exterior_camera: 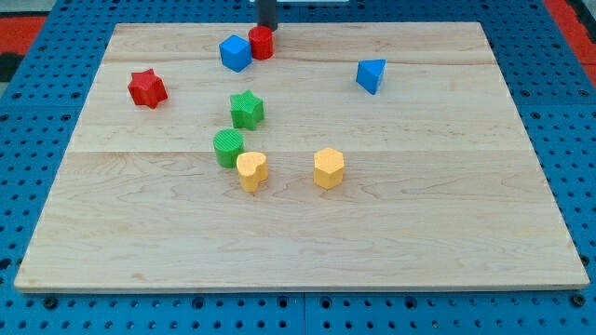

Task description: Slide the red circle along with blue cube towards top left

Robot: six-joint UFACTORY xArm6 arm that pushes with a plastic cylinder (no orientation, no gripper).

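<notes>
My tip [267, 28] is at the view's top, right behind the red circle [262, 43], and looks like it touches it. I am only a rod, so nothing opens or pinches. The red circle sits against the blue cube [236, 53] on the wooden board [419, 214]. A red star [147, 88] lies toward the view's left.

Red circle [262, 43]: short upright cylinder, flat face up, near the worktop's [447, 233] top edge, left of centre. Blue cube [236, 53]: sits flat, turned so a vertical edge faces the view's bottom, directly at the view's left of the red circle and slightly lower. The two are touching or all but touching; can't tell which.
</notes>
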